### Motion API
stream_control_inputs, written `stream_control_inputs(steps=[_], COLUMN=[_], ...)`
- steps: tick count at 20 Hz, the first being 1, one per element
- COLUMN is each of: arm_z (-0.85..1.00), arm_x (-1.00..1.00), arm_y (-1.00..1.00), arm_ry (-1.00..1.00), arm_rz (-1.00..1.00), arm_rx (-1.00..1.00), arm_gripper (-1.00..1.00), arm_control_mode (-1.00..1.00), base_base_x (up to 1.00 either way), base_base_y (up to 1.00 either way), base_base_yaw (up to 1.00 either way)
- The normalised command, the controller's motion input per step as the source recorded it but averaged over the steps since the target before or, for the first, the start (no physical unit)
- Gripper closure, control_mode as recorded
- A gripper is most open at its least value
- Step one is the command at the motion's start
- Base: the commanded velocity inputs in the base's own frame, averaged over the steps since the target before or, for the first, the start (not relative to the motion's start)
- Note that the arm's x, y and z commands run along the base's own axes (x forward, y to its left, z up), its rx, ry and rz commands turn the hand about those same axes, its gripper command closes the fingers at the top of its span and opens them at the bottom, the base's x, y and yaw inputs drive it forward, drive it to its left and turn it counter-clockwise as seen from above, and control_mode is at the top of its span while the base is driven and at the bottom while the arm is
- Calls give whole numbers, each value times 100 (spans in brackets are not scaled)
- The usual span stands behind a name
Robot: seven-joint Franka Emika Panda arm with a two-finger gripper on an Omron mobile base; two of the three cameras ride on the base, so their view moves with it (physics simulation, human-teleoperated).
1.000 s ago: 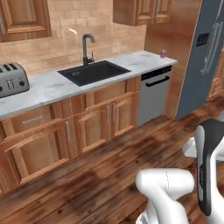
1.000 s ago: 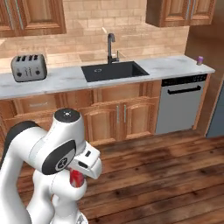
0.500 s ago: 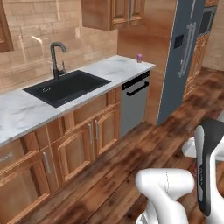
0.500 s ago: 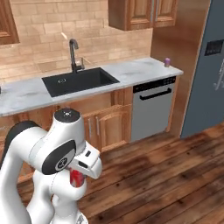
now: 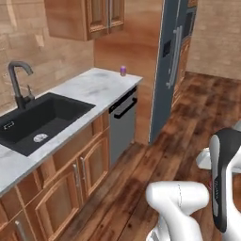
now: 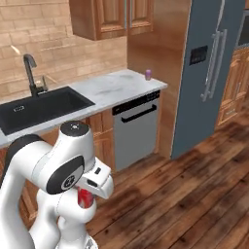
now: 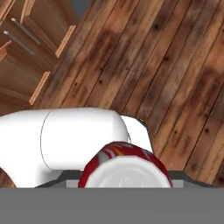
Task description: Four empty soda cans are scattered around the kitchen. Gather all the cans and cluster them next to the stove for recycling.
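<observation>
1. Since the earlier frames the whole picture has slid sideways: the toaster has left the view, the sink (image 5: 40, 120) now sits far left, and the grey refrigerator (image 6: 209, 73) fills the right. That is the base driving, not the kitchen moving.
2. Folded low in front of the base, the gripper (image 6: 87, 198) is clamped on a red soda can (image 7: 125, 166).
3. Seen from the hand, that can lies right at the fingertips, its silver end facing the camera, over the wood floor (image 7: 175, 65).
4. From the right base view, red shows just under the white hand.
5. Well apart, a pink-purple can (image 5: 123, 70) stands upright near the far corner of the marble counter (image 5: 89, 89), above the dishwasher (image 6: 133, 129).
</observation>
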Motion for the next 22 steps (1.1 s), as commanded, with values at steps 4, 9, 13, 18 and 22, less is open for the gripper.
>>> stream_control_inputs(steps=[4,9,13,18,22], arm_z=[0,0,0,0,0], arm_x=[0,0,0,0,0], arm_y=[0,0,0,0,0], arm_ry=[0,0,0,0,0], arm_rz=[0,0,0,0,0], arm_rx=[0,0,0,0,0], arm_gripper=[100,100,100,100,100], arm_control_mode=[100,100,100,100,100], base_base_x=[100,100,97,98,99], base_base_y=[0,0,0,0,0], base_base_yaw=[-39,-40,-39,-41,-40])
